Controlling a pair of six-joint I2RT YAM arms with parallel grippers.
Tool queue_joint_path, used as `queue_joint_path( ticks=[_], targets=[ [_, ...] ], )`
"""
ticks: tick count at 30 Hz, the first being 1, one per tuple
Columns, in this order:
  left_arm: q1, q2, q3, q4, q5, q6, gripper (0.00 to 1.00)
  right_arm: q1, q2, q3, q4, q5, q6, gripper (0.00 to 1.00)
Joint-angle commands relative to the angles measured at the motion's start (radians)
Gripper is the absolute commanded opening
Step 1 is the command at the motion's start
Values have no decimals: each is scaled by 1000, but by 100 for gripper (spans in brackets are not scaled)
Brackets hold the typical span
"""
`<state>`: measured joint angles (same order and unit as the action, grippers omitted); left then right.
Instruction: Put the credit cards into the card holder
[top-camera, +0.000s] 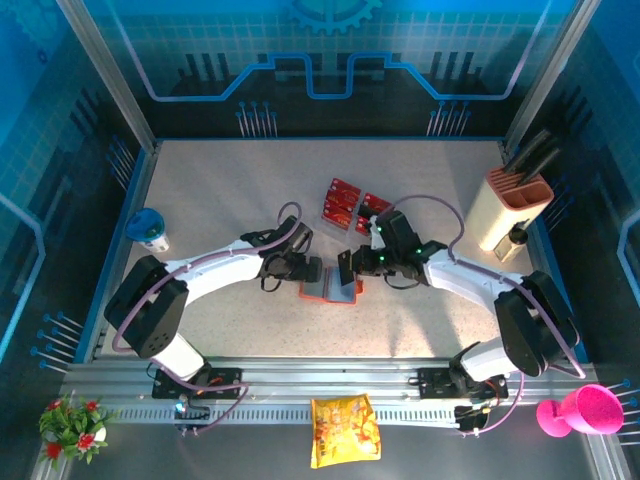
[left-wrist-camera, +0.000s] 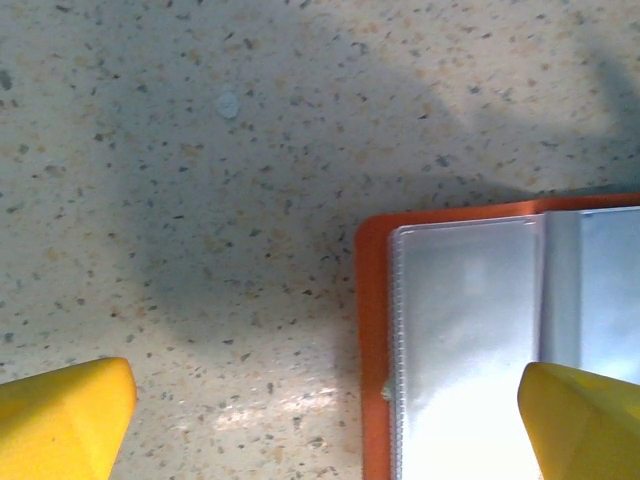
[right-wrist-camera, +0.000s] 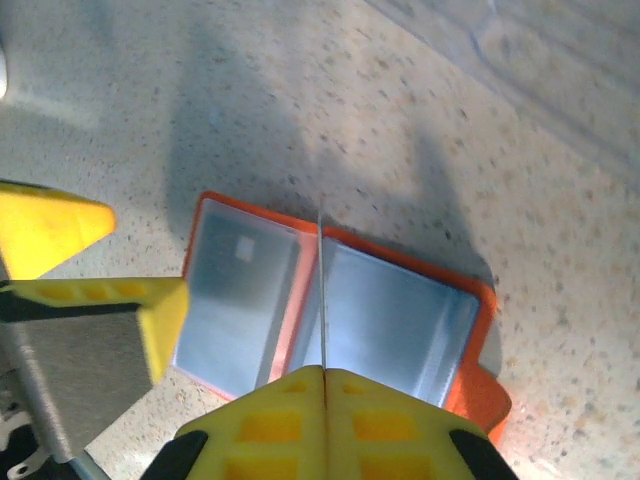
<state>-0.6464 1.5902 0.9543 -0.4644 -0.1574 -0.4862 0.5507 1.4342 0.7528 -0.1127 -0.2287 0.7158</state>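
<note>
Nearest me, the right claw (right-wrist-camera: 323, 388) is pinched shut on one credit card (right-wrist-camera: 321, 290), thin, stiff and slick. I'd say gripping its long edge is wise. It hangs edge-on over the card holder (right-wrist-camera: 400, 320), which lies open on the speckled table (right-wrist-camera: 150, 120), its pockets soft and glossy. The left claw (left-wrist-camera: 322, 425) gapes at the holder's orange rim. Farther back lie the red credit cards (top-camera: 350, 205).

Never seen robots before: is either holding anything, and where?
The right end effector pinches a thin sheet, seen edge-on, by its near edge, above the open card holder; likely a credit card. The left end effector holds nothing.
</note>
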Motion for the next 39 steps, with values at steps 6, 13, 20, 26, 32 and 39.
queue_joint_path(
  ticks=[6, 13, 20, 26, 32, 39],
  targets=[
    [-6, 19, -33, -22, -23, 35, 99, 42, -35, -168, 409, 36, 260, 0],
    [-7, 17, -62, -25, -36, 24, 99, 61, -11, -213, 504, 69, 305, 0],
    [-7, 22, -91, -28, -39, 5, 99, 71, 24, -218, 537, 79, 315, 0],
    [-9, 23, -104, -34, -45, -9, 99, 81, 54, -212, 561, 84, 322, 0],
    [-9, 24, -109, -33, -44, -19, 99, 88, 88, -205, 583, 76, 322, 0],
    [-8, 32, -115, -28, -42, -22, 99, 94, 127, -202, 608, 61, 323, 0]
  ],
)
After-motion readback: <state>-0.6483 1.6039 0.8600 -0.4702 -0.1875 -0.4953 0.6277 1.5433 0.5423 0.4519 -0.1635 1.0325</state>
